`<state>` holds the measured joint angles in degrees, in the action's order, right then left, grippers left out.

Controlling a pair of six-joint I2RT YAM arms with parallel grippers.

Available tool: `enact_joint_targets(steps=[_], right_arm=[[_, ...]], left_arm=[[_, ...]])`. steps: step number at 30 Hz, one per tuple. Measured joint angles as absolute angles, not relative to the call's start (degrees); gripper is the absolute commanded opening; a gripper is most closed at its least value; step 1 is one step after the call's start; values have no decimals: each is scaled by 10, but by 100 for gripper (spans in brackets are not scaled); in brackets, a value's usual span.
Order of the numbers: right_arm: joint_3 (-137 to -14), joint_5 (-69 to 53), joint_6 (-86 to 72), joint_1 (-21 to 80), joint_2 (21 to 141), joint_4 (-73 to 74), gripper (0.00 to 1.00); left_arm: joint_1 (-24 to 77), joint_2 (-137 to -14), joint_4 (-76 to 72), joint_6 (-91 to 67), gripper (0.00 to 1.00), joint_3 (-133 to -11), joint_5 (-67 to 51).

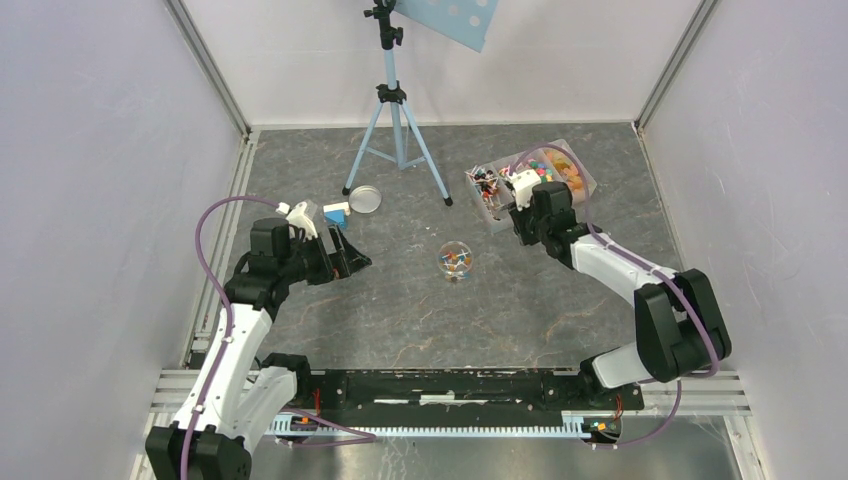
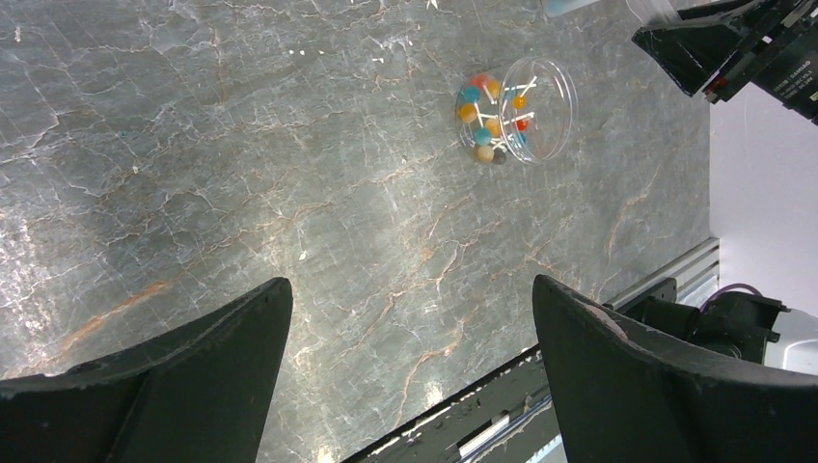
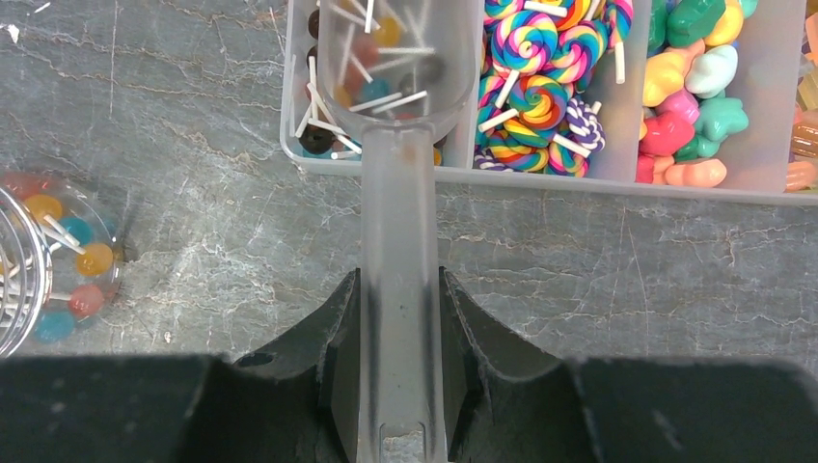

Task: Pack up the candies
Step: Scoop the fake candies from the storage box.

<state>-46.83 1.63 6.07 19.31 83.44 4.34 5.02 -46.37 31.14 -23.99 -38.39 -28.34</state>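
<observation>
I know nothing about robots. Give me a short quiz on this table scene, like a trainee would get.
1. True or false: the left gripper holds something.
2. What does the right gripper grip? A) scoop B) brush C) nothing
3. Fill in: the scoop's bowl is at the tray compartment of small round ____ on sticks.
Key: 1 false, it is open and empty. 2 A. 3 lollipops.
</observation>
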Motion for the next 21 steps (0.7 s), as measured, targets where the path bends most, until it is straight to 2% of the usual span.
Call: enact_joint_targets(steps=[21], right_arm=[[-329,-52,39,147,755,-103,0]], left_arm=[[50,-468,312,-240,100,-384,-272]])
